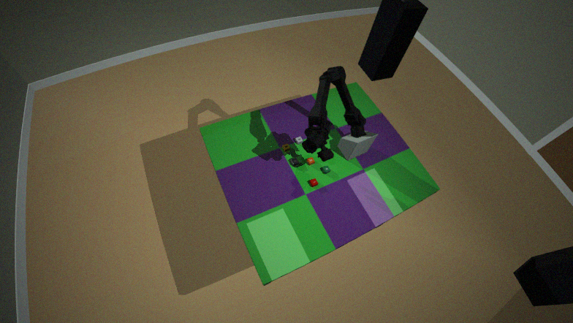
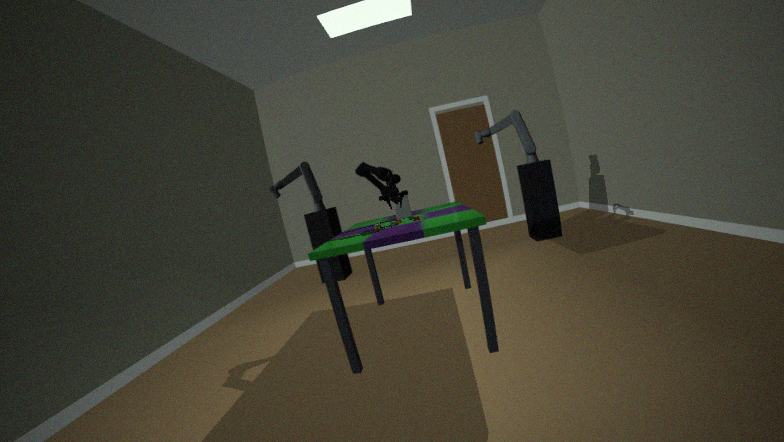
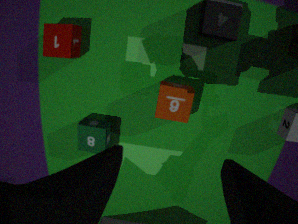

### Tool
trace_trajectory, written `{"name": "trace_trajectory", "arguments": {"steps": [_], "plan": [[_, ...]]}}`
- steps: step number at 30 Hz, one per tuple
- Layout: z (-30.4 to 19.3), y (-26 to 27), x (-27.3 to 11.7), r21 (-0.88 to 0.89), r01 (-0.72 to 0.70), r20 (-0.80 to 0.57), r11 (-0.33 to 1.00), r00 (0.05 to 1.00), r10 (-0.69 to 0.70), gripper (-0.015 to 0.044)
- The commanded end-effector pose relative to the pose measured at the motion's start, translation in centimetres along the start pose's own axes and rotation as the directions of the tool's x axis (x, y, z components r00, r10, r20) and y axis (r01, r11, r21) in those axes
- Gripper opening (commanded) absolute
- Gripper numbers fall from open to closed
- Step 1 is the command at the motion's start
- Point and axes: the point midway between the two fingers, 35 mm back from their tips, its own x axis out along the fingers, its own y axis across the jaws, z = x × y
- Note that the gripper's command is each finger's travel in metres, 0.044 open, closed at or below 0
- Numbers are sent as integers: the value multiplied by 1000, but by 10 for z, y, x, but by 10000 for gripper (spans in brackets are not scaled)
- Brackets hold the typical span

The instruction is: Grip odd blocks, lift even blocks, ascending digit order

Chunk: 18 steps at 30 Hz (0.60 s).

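Observation:
My gripper (image 1: 320,152) (image 2: 397,206) (image 3: 173,160) is open and empty, raised above the table. The orange block (image 1: 310,161) (image 3: 174,106) stands beyond the fingertips; its barred digit looks like an underlined 6 seen upside down. The green-teal block (image 1: 325,169) (image 3: 92,140) shows 8 and lies near the left finger in the wrist view. The red block (image 1: 313,182) (image 3: 55,41) shows 1. The black block (image 1: 295,161) (image 3: 219,22) shows 4 in shadow. The white block (image 1: 298,139) (image 3: 290,126) shows 2 at the right edge. The brown block (image 1: 285,147) has no readable digit.
The table (image 1: 260,192) (image 2: 450,219) has green and purple squares. A grey wedge-shaped mount (image 1: 357,146) (image 2: 403,208) stands under the arm's base beside the blocks. Dark pedestals (image 1: 391,39) (image 2: 540,200) stand off the table, with grey arms on them in the exterior view.

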Motion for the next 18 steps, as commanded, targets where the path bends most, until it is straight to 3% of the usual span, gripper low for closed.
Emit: {"name": "trace_trajectory", "arguments": {"steps": [1, 3, 12, 18], "plan": [[-1, -2, -33, 16, -9, 9, 1000, 1000, 9, 164], [-1, -2, -33, 16, -9, 9, 1000, 1000, 9, 120], [-2, 0, -33, 15, -10, 9, 1000, 1000, 10, 120], [-45, 73, -34, 13, -17, 8, 1000, 1000, 17, 120]]}}
